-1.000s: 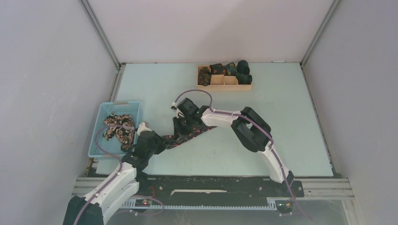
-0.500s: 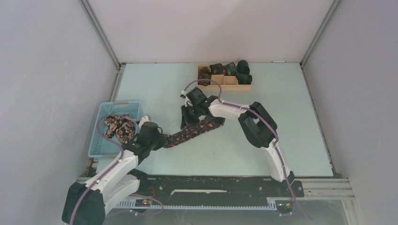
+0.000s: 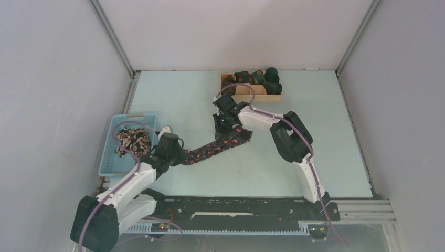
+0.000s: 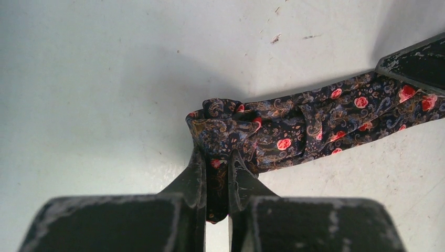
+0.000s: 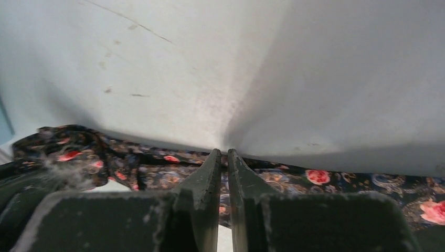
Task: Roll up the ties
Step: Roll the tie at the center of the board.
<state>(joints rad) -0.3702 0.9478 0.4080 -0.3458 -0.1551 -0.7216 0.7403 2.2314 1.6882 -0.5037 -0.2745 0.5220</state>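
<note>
Tie stretched between both grippers on the table.
The tie (image 3: 215,148) lay in a diagonal line mid-table (image 3: 315,147), low over the surface. The left gripper (image 4: 216,157) was clamped on its bunched near-left end, and the right gripper (image 5: 223,157) was pinched nearly closed on the fabric partway along. Loose ties (image 3: 131,139) sat heaped in the blue basket (image 3: 107,151) at left. Rolled ties (image 3: 270,79) partly filled the wooden tray (image 3: 251,98) at the far edge.

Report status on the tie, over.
Left gripper shut on the tie, bunched end. Right gripper shut further along. Tie stretched between them. Basket and tray stand apart from it.
</note>
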